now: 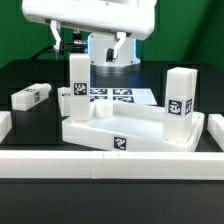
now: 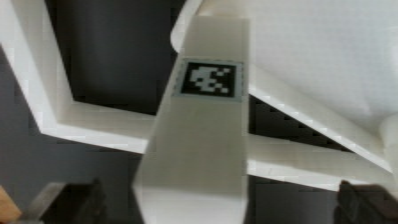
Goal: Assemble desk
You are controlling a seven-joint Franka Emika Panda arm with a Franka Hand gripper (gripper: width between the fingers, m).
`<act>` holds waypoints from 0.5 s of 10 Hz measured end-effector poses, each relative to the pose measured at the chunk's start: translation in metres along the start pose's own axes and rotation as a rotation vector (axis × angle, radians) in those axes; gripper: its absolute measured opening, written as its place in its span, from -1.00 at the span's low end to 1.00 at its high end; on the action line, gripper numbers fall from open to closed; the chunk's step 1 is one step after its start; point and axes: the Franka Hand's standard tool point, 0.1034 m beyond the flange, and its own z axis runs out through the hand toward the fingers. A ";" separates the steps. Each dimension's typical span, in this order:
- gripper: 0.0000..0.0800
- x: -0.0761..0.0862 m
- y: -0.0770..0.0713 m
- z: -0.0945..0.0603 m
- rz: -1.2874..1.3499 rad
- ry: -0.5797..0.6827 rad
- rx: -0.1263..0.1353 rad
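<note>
1. Rail [image 1: 60,166]: lies along the near edge of the black table [image 1: 20,78], running left to right.
2. Top [image 1: 120,135]: lies flat just behind the rail, mid-table, rim up, with a tag on its near wall.
3. Right leg [image 1: 180,95]: stands upright at the top's near right corner, tag facing near.
4. Left leg [image 1: 78,85]: stands upright at the top's near left corner, tag facing near.
5. Loose leg [image 1: 32,96]: lies on its side on the table, left of the top and apart from it.
6. Marker board [image 1: 118,96]: lies flat behind the top, between the two upright legs.
7. Gripper [image 1: 95,47]: hangs above the left leg. In the wrist view the fingers [image 2: 86,200] stand wide on either side of that leg with a gap on each side. Nothing is held.
</note>
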 end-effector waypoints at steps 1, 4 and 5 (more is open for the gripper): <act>0.62 0.002 0.004 -0.005 0.002 -0.014 0.008; 0.62 0.012 0.006 -0.011 0.009 -0.033 0.026; 0.62 0.010 0.003 -0.009 0.008 -0.061 0.040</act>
